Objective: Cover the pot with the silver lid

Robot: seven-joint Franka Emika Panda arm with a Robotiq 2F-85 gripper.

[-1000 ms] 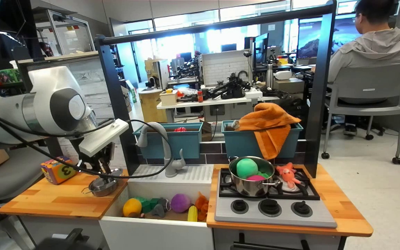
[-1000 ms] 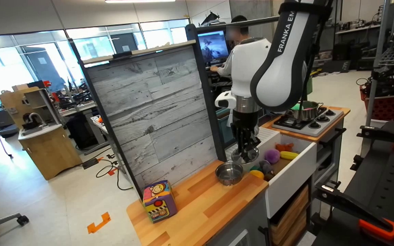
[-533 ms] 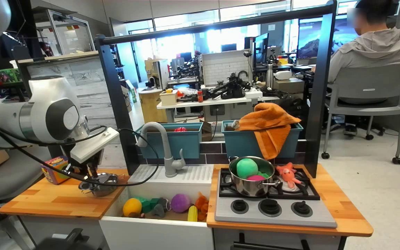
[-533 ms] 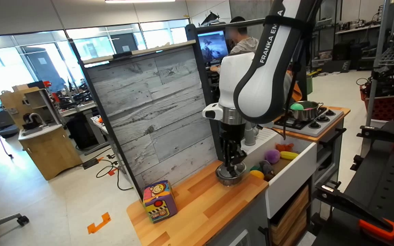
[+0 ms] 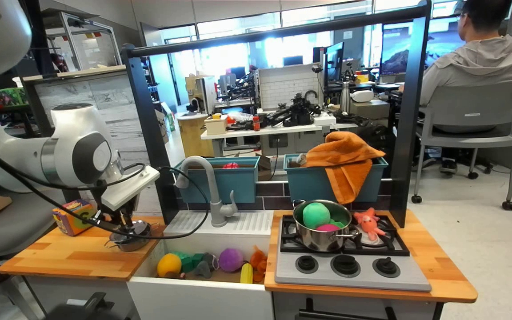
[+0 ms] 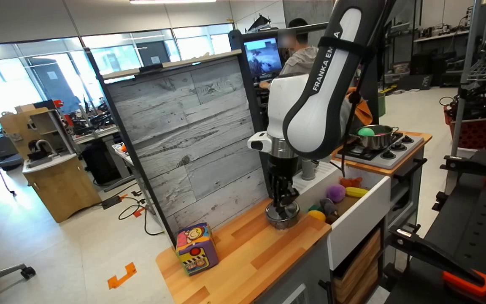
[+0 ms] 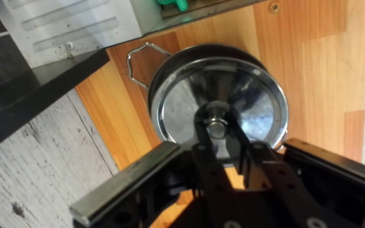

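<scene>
The shiny silver pot (image 6: 282, 222) sits upright on the wooden counter; it also shows in an exterior view (image 5: 128, 245). In the wrist view its rim and dark inside (image 7: 214, 49) show as a crescent past the lid's upper left edge. The flat silver lid (image 7: 182, 107) lies over the pot's mouth, shifted a little to one side. Whether it touches the rim all round, I cannot tell. My gripper (image 7: 216, 123) points down, its fingers shut on the lid's knob (image 7: 217, 129). The gripper also shows in both exterior views (image 5: 128, 223) (image 6: 284, 205).
A colourful soft cube (image 6: 196, 249) stands on the same counter. The sink bin (image 5: 194, 286) with several toys adjoins it. A grey faucet (image 5: 215, 191), a larger pot (image 5: 322, 238) on the stove and a dark frame post (image 6: 253, 105) stand nearby.
A second ago my gripper held the lid in the air beside the pot, on the sink side. It has carried the lid over and down onto the pot, with a small sideways shift since half a second ago.
</scene>
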